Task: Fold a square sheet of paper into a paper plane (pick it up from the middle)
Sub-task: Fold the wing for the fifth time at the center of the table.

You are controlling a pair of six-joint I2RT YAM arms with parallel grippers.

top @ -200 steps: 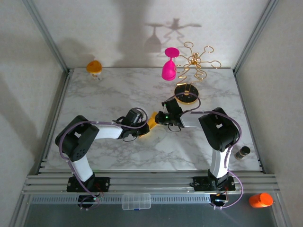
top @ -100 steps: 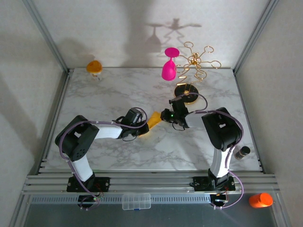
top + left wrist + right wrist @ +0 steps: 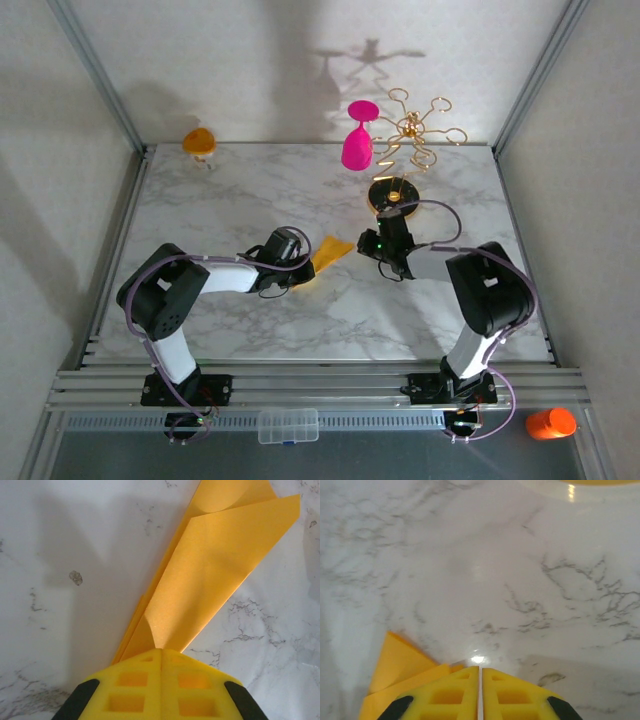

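Left claw (image 3: 161, 652) pinches the near end of the folded paper sheet (image 3: 215, 575), whose long axis runs away toward the right claw (image 3: 480, 669). That claw, all but closed on nothing, stands just beside the far tip. The gold rack (image 3: 410, 130), a pink goblet (image 3: 358, 145) hung on it, stands behind on the bench (image 3: 230, 200), close to the right claw but obstructing nothing.

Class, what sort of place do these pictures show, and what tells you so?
Probably a robotics test cell: a left arm and right arm bolted to a metal rail beside a marble-patterned table, white panels in metal struts, and props like a gold rack and pink goblet.
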